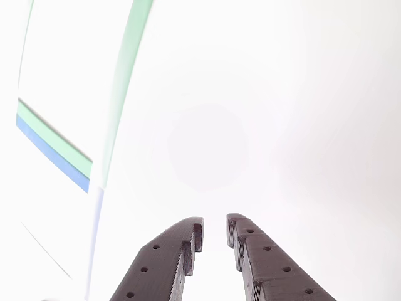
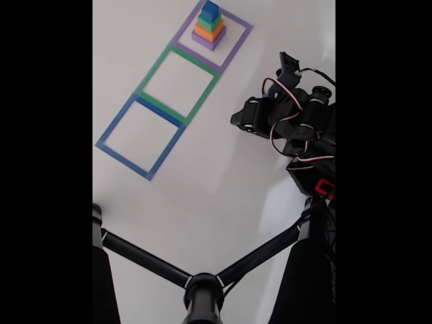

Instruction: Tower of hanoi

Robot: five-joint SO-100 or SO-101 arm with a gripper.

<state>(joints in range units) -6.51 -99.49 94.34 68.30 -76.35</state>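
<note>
A stack of square blocks [image 2: 208, 28] stands inside the purple taped square [image 2: 233, 47] at the top of the fixed view: purple at the base, then orange, green and blue on top. The green square [image 2: 150, 75] and the blue square [image 2: 115, 121] beside it hold nothing. My gripper [image 2: 240, 121] hovers to the right of the green square, well apart from the stack. In the other view its two dark fingers [image 1: 215, 229] stand slightly apart over bare white table, open with nothing between them. Green tape [image 1: 128, 56] and blue tape [image 1: 53, 157] run at the left.
A black tripod [image 2: 202, 290] spreads its legs across the bottom of the fixed view. The arm's body and its wires [image 2: 304, 128] occupy the right side. White table [image 2: 202, 182] lies between the squares and the tripod.
</note>
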